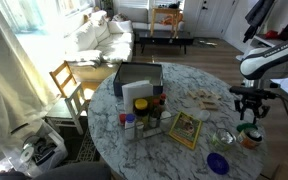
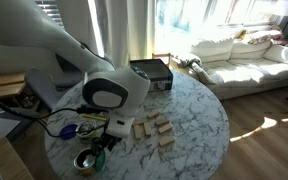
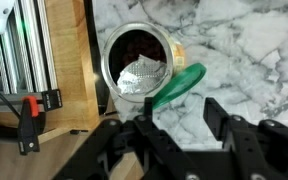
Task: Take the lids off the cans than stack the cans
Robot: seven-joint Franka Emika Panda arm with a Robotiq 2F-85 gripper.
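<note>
In the wrist view an uncovered can (image 3: 136, 62) stands on the marble by the table's edge, with crumpled foil inside. The green lid (image 3: 180, 84) leans tilted against its rim. My gripper (image 3: 182, 120) is open just above and beside it, with the lid's lower end near one finger and bare marble between the jaws. In an exterior view my gripper (image 1: 249, 107) hangs over the tan-orange can (image 1: 250, 139) with the green lid (image 1: 250, 128) leaning against it. A pale can (image 1: 224, 139) and the blue lid (image 1: 218, 163) lie close by. The gripper (image 2: 104, 146) and can (image 2: 86, 160) also show in an exterior view.
A black box (image 1: 139, 78) stands at the table's far side with a cluster of condiment bottles (image 1: 144, 115) in front. Wooden blocks (image 1: 204, 97) and a framed picture (image 1: 186, 130) lie mid-table. The table edge and a wooden ledge (image 3: 69, 70) are next to the can.
</note>
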